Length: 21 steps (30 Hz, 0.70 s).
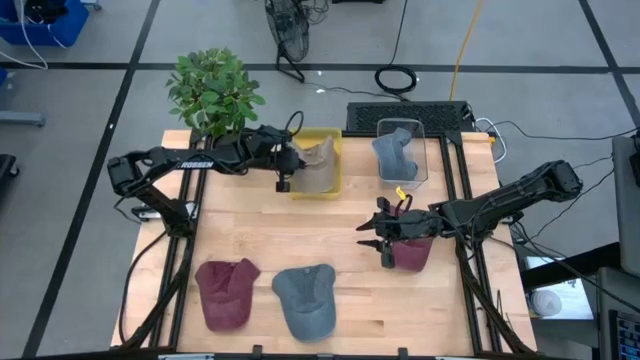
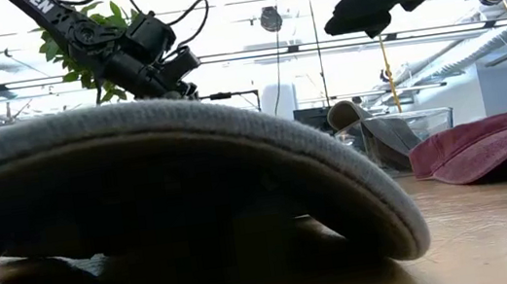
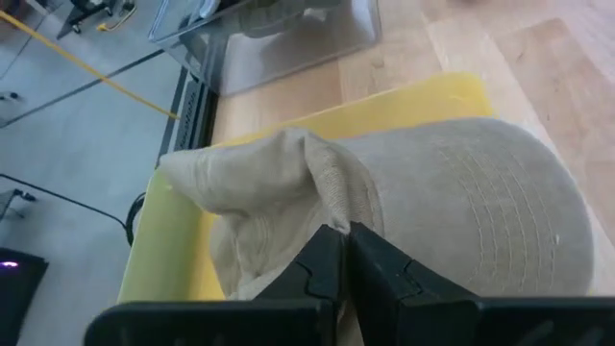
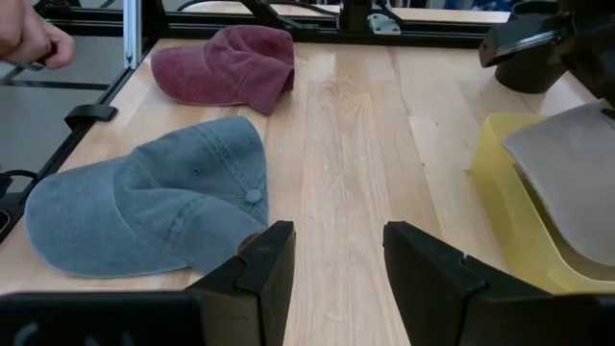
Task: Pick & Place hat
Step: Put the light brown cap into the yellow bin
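Observation:
A beige hat [image 1: 320,162] [image 3: 461,202] is in a yellow bin [image 1: 334,138] [image 3: 404,101] at the table's far middle. My left gripper [image 1: 297,165] [image 3: 341,235] is above it, shut on its cloth. My right gripper [image 1: 372,240] [image 4: 336,242] hovers open right of the table's middle and touches nothing. A maroon hat [image 1: 412,252] [image 2: 490,145] rests on the table under the right wrist. A second maroon hat [image 1: 225,290] [image 4: 226,62] and a blue-grey hat [image 1: 305,295] [image 4: 154,202] lie flat near the near edge. My left gripper comes from above, slanting down, with its shut fingers [image 3: 322,259] on the beige hat where the crown meets a crumpled, raised fold [image 3: 332,192]. The fingers hide the exact spot. The hat is in the yellow bin, its crown held up by my left gripper.
A clear bin [image 1: 424,140] right of the yellow one holds a blue-grey hat [image 1: 395,152]. A potted plant [image 1: 212,90] stands at the far left corner. A person's hand [image 4: 29,40] shows beyond the table's edge. Bare wood [image 1: 330,225] lies between the bins and the near hats.

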{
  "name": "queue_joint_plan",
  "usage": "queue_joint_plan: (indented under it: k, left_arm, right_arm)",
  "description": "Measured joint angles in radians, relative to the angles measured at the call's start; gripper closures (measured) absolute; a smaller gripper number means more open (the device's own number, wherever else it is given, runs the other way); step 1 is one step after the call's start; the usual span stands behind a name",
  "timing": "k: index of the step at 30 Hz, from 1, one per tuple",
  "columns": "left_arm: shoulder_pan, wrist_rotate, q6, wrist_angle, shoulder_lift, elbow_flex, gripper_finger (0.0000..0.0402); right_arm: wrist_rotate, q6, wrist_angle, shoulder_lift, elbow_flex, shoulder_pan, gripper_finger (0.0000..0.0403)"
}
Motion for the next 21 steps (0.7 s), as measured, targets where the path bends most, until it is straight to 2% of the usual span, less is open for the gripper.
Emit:
queue_joint_plan:
  k: [5,11,21]
  left_arm:
    - [0.001,0.013,-0.005,-0.007,0.021,0.001,0.0395]
    - [-0.002,0.027,-0.005,0.006,0.088,0.002,0.0371]
    - [-0.002,0.003,-0.011,0.035,0.118,0.001,0.0367]
  right_arm:
    - [0.000,0.000,0.000,0.001,0.000,0.000,0.0257]
    - [-0.001,0.000,-0.001,0.001,0.000,0.000,0.0257]
    - [-0.001,-0.008,0.000,0.001,-0.005,0.000,0.0257]
